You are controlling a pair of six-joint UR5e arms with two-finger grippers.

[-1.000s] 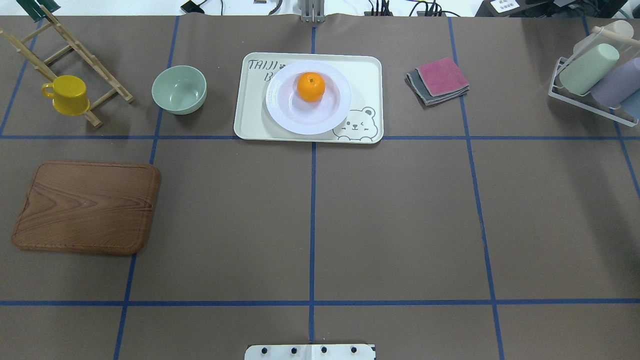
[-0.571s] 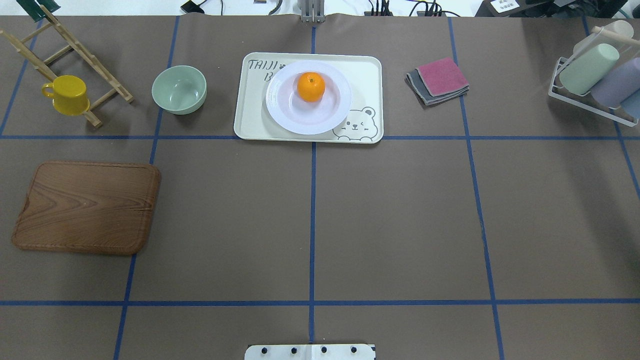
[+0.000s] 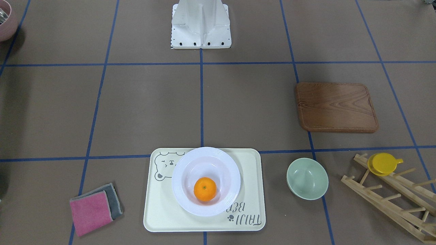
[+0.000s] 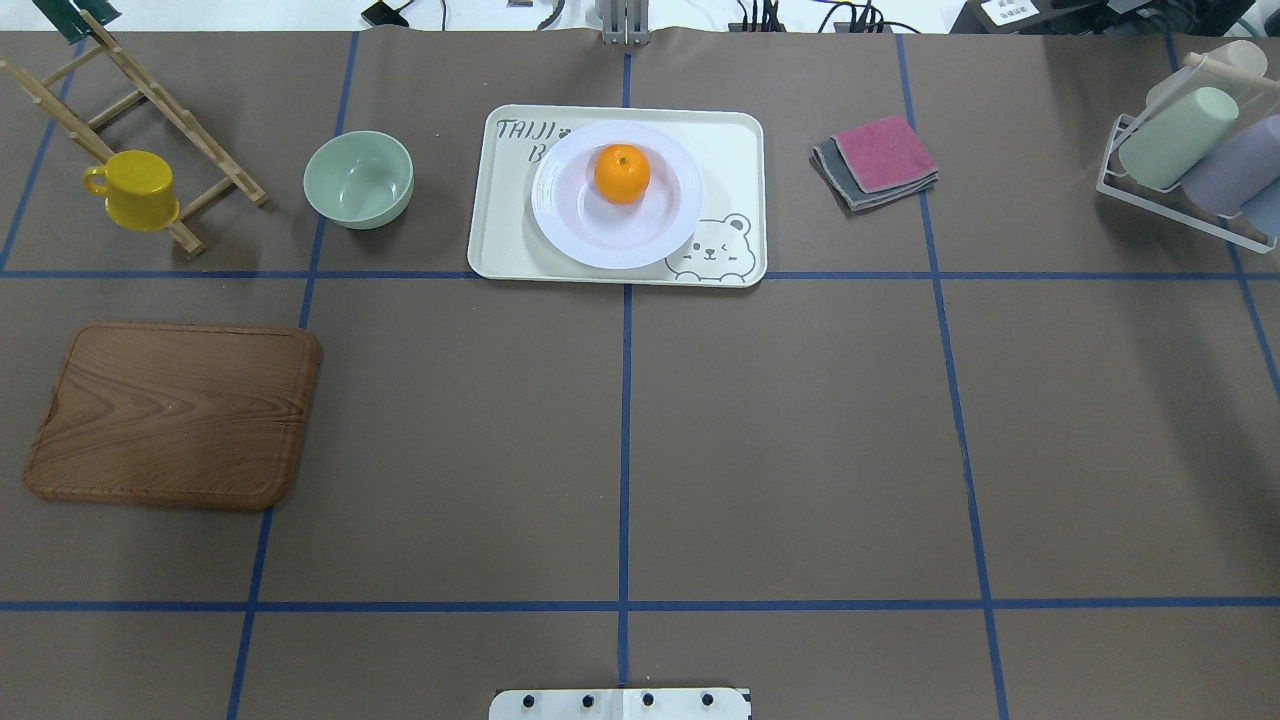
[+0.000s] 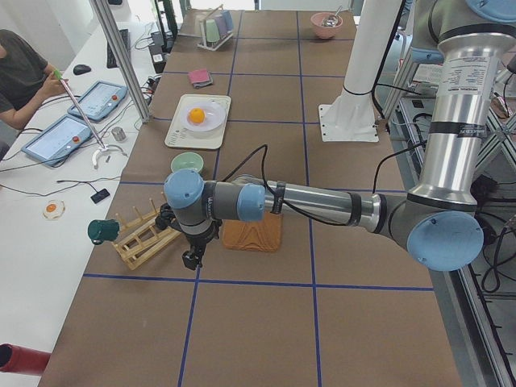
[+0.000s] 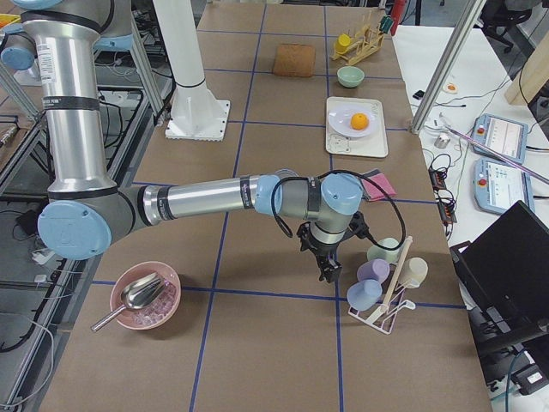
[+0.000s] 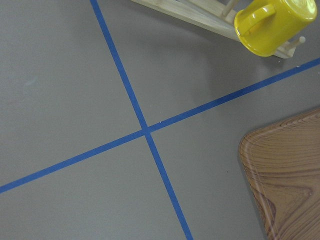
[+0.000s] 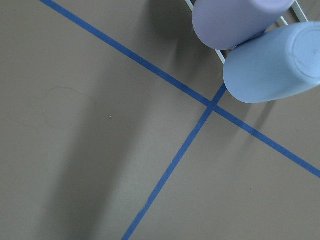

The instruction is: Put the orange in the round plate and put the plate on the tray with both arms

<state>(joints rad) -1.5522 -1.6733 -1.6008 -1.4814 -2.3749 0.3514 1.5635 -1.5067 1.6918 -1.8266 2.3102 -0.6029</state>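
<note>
You have the orange (image 4: 622,173) lying in the round plate (image 4: 575,228), which sits on the tray (image 4: 738,140), so the task looks done; the left gripper (image 5: 192,258) and right gripper (image 6: 329,273) hang well apart from it; spread or pressed together, you cannot tell.

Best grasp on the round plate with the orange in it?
Probably the wide ridged rim of the round plate, pinched at opposite edges from above: it flares clear of the tray, and the orange sits loose in the well, so lift level.
</note>
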